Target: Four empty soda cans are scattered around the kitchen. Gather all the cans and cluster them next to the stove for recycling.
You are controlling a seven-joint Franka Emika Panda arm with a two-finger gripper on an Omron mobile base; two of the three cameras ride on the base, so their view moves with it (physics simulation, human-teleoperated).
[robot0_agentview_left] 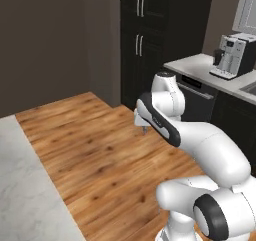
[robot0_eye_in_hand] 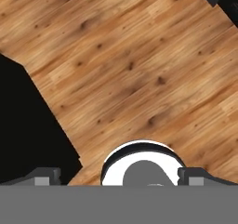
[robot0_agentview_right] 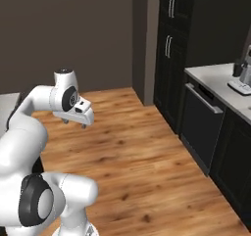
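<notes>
No cans or stove in sight; their whereabouts cannot be told. Floor (robot0_agentview_left: 95, 150): open wood planks, largest item. Cabinets (robot0_agentview_left: 150, 40): tall, dark, ahead. Counter (robot0_agentview_right: 220, 83): grey, carrying a coffee machine (robot0_agentview_left: 231, 56). Gripper (robot0_agentview_right: 73, 124): jaws spread wide, holding nothing, pointed at the floor. Risk: driving on blind, the folded arm could clip the cabinets or counter edge.

White jointed arm with dark joints (robot0_agentview_left: 200, 150) folding up from its base and reaching forward, wrist bending downward, two-finger dark-tipped gripper (robot0_eye_in_hand: 119, 176) pointing straight down, jaws standing wide apart, gripping nothing
</notes>
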